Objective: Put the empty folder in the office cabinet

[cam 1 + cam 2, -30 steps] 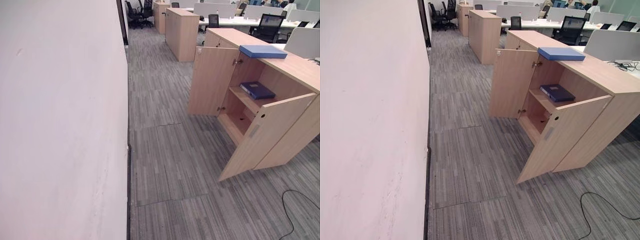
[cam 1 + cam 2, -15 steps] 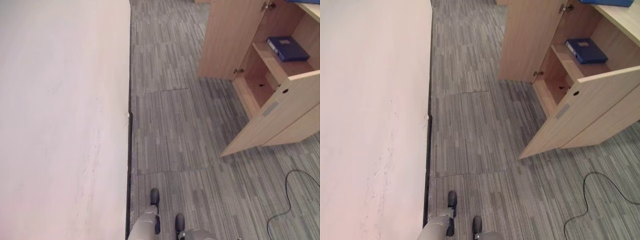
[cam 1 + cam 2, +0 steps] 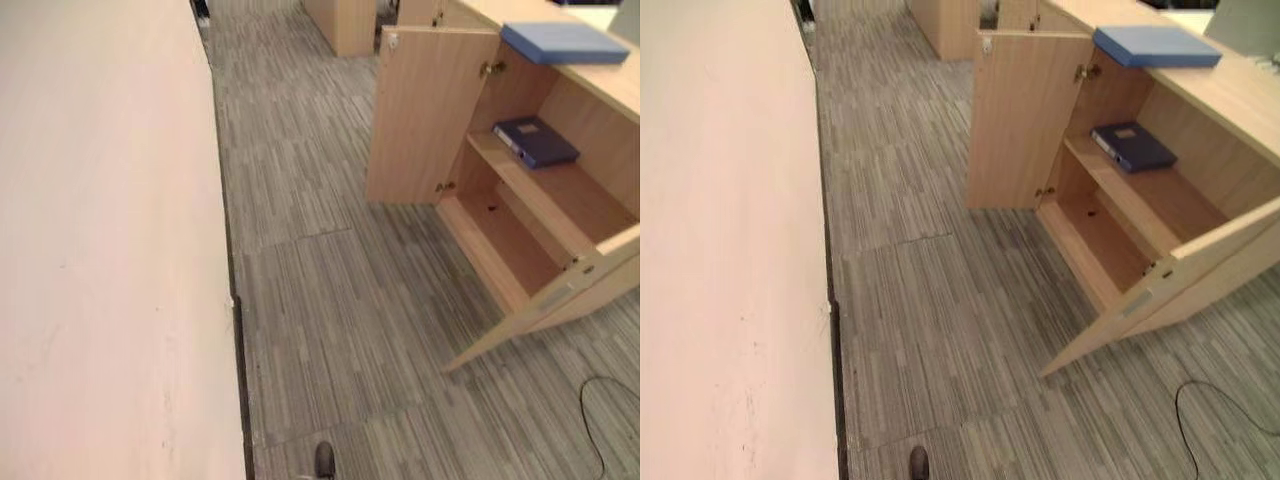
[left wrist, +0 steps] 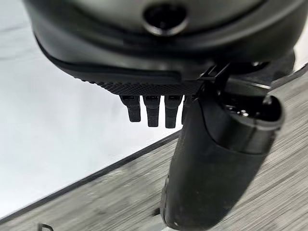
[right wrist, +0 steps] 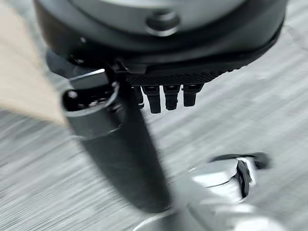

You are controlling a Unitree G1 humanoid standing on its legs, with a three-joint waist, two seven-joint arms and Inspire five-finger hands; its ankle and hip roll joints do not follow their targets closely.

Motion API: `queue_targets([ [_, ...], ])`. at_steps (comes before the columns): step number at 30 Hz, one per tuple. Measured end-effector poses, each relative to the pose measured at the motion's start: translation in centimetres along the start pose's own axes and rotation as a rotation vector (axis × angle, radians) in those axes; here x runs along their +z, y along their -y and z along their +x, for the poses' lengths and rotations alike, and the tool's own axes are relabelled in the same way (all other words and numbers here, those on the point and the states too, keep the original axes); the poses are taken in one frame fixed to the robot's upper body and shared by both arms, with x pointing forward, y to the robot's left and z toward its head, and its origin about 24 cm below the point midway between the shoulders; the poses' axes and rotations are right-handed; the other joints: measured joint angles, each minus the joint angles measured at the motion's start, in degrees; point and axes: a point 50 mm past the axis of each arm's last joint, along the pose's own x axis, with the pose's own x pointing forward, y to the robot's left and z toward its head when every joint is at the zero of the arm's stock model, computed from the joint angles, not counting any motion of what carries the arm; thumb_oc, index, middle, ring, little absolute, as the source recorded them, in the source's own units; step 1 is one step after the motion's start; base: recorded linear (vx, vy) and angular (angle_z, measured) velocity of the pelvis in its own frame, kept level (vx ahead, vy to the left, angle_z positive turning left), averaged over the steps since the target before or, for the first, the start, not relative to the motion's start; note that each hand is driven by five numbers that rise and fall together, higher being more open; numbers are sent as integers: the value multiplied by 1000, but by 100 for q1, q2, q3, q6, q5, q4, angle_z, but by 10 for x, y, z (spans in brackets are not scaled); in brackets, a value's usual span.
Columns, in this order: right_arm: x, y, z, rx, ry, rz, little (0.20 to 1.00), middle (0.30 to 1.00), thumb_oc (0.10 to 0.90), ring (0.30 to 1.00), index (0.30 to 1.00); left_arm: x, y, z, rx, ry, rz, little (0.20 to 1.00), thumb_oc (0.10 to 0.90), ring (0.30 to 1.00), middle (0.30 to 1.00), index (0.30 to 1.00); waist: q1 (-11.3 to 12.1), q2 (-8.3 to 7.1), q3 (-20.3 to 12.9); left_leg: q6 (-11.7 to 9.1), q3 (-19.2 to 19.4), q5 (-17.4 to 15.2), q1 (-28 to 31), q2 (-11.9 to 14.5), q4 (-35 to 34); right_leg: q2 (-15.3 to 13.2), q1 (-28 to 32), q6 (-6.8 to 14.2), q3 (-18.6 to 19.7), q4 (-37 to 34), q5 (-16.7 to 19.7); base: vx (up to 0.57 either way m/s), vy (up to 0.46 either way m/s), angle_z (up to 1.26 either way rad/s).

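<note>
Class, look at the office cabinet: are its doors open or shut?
Open. Both cabinet doors stand swung outward, exposing the shelves and a dark blue folder lying on the upper shelf.

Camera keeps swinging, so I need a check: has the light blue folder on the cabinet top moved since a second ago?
No. The light blue folder lies on the cabinet top above the open compartment, near the hinged door, as before. The camera shifted, not the folder.

You face a cabinet (image 3: 430, 120) of pale matt wood-look board, a smooth blue folder (image 3: 563, 42) on top, striped grey carpet (image 3: 330, 300), and a smooth matt wall (image 3: 100, 250).
</note>
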Motion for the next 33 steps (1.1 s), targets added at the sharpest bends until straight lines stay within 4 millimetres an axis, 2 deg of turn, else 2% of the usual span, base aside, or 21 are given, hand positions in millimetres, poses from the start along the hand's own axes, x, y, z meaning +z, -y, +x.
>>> queue_targets([
  [2,10,-1,0,-1,47,5,900,900,800,900,900,-2,3,0,-6,-6,-3,900,800,900,900,900,-22,134,21,65,-7,-58,-2,9,49,-152,-378,-87,-149,-10,-254,164,-11,4],
  [3,26,2,0,-8,110,16,900,900,800,900,900,2,12,-1,-36,1,-10,900,800,900,900,900,-63,360,186,84,-112,-184,98,80,59,-168,-670,-92,-447,-639,-587,260,-60,10],
  [4,35,4,0,-11,143,18,900,900,800,900,900,2,20,-2,-52,-8,-15,900,800,900,900,900,-69,513,302,-20,-89,-132,201,199,69,-111,-822,-157,-566,-1414,-641,187,-44,19],
  [5,44,4,-1,-9,172,19,900,900,800,900,900,7,24,-2,-68,0,-15,900,800,900,900,900,-185,582,354,-150,-129,-259,317,198,57,-19,-1104,-31,-662,-2093,-520,311,-63,22],
  [6,42,3,-2,-3,175,16,900,900,800,900,900,4,25,-2,-71,-20,-11,900,800,900,900,900,-220,567,383,-156,-128,-258,371,179,58,-10,-1120,-12,-643,-2480,-431,292,-81,25],
  [7,48,-3,-3,16,200,20,900,900,800,900,900,4,23,-2,-62,-34,-10,900,800,900,900,900,-319,455,507,-229,-134,-469,571,112,67,19,-1372,8,-601,-2909,-137,389,-114,12],
  [8,51,-6,-4,30,213,24,900,900,800,900,900,2,22,-2,-51,-41,-24,900,800,900,900,900,-352,439,533,-372,-152,-605,600,73,63,116,-1391,157,-465,-3565,71,375,-144,5],
  [9,54,-10,-5,43,228,27,900,900,800,900,900,3,23,-2,-43,-41,-32,900,800,900,900,900,-396,347,531,-370,-157,-665,672,26,46,219,-1409,257,-314,-4265,330,308,-133,4],
  [10,54,-15,-6,57,233,32,900,900,800,900,900,6,23,-2,-28,-32,-34,900,800,900,900,900,-484,214,573,-354,-194,-693,915,-81,-28,288,-1460,209,-79,-4969,704,293,-139,20],
  [14,33,-15,-4,48,148,26,900,900,800,900,900,13,26,-2,-32,2,-37,900,800,900,900,900,-617,191,524,-588,-484,-1095,1450,3,-31,385,-1071,-5,-60,-4935,1279,287,-180,41],
  [17,28,-11,-3,35,119,12,900,900,800,900,900,23,29,-2,-31,25,-41,900,800,900,900,900,-639,335,417,-856,-613,-1227,1480,312,252,588,-874,-301,-174,-4914,1779,349,-285,38],
  [19,31,-10,-1,34,113,8,900,900,800,900,900,27,27,-2,-27,35,-42,900,800,900,900,900,-600,382,378,-920,-683,-1242,1477,552,585,792,-636,-513,-286,-4957,1623,247,-253,19],
  [21,35,-7,-1,28,125,-9,900,900,800,900,900,35,26,-1,-26,53,-41,900,800,900,900,900,-591,321,331,-1262,-713,-1215,1358,711,987,838,-391,-762,-472,-4980,1497,257,-272,39],
  [24,40,-4,0,24,136,-28,900,900,800,900,900,49,24,-1,-22,91,-35,900,800,900,900,900,-578,193,248,-1504,-701,-1228,1180,873,1404,884,-178,-862,-695,-5008,1326,215,-229,40],
  [25,42,-3,0,23,143,-26,900,900,800,900,900,50,22,-1,-22,96,-31,900,800,900,900,900,-582,154,228,-1492,-704,-1092,1135,884,1399,911,-141,-882,-686,-5004,1220,213,-246,28],
  [27,38,-6,0,31,131,-32,900,900,800,900,900,54,14,0,-10,99,-28,900,800,900,900,900,-532,-49,216,-1648,-534,-1156,650,965,2716,931,201,-926,-749,-5210,1183,169,-275,16],
  [28,37,-6,0,30,128,-30,900,900,800,900,900,52,13,0,-7,100,-29,900,800,900,900,900,-497,-55,195,-1659,-557,-1012,609,975,2866,995,252,-975,-693,-5206,1034,187,-303,2],
  [29,35,-6,0,30,120,-31,900,900,800,900,900,55,12,1,-3,104,-37,900,800,900,900,900,-468,-73,221,-1765,-577,-835,252,1020,3678,1061,352,-1004,-690,-5241,1001,69,-103,-10],
  [31,28,-6,1,22,87,-35,900,900,800,900,900,64,4,0,12,150,-90,900,800,900,900,900,-286,-156,242,-1657,-544,-657,-344,1050,4788,1088,537,-1108,-595,-5372,973,132,-87,-15],
  [32,28,-6,1,19,81,-36,900,900,800,900,900,73,1,0,19,177,-92,900,800,900,900,900,-269,-207,284,-1446,-517,-925,-617,992,4868,1040,566,-1117,-556,-5406,963,206,-74,-12],
  [33,23,-4,1,13,61,-38,900,900,800,900,900,77,0,0,22,194,-96,900,800,900,900,900,-266,-252,314,-1372,-447,-972,-743,936,4722,985,573,-1130,-546,-5417,970,186,-11,1],
])
